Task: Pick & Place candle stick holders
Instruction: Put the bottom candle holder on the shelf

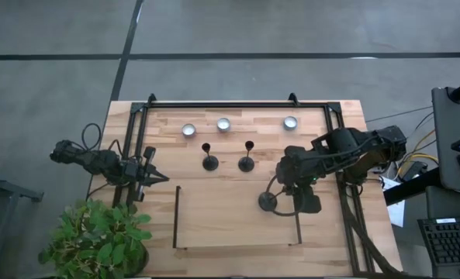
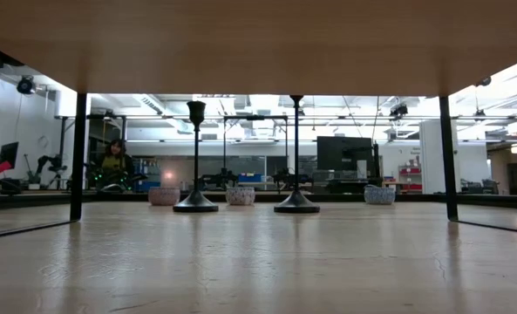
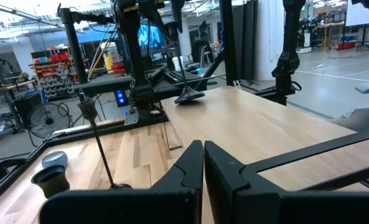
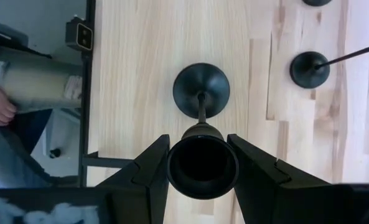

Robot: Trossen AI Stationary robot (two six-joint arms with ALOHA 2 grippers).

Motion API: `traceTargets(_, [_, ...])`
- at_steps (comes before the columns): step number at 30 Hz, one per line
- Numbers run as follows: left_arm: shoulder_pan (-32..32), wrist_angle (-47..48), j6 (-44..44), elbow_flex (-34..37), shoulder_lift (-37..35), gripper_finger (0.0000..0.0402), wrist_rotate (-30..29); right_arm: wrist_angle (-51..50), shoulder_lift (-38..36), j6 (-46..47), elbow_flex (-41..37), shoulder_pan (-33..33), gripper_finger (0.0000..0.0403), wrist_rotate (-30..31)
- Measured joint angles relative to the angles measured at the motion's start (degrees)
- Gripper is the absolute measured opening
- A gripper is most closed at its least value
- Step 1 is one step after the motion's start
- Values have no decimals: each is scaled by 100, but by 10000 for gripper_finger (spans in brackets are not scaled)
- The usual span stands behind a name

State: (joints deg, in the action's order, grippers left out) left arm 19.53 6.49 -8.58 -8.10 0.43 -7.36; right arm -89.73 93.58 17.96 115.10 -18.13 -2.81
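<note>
While right gripper (image 4: pixel 198 163) clamps a candle stick holder (image 4: pixel 201 163) by its cup, base at raised shelf.
Left gripper (image 3: pixel 203 163) shut, empty, parked at left edge; 2 other holders (image 1: pixel 210 157) upright mid-table.

the dark right arm is reached in over the table from its right side, its two-finger right gripper (image 4: pixel 203 163) pointed down, fingers parted. the dark left gripper (image 3: pixel 203 163) is kept closed at the left edge.

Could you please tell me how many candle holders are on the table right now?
3. Two stand side by side mid-table: the left candle holder and the middle candle holder. The third candle holder stands nearer the front, its cup between the right end effector fingers.
</note>
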Motion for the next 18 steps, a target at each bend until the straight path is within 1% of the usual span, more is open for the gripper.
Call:
traceTargets(7, [0,0,1,-1,0,12,-2,-22,-33,-11,-22,2,139,20])
traceTargets(14, [0,1,1,0,0,12,-2,-54,-254,114,-44,14,139,215])
traceTargets(18, [0,0,1,0,0,12,-1,-50,-323,138,-94,24,139,192])
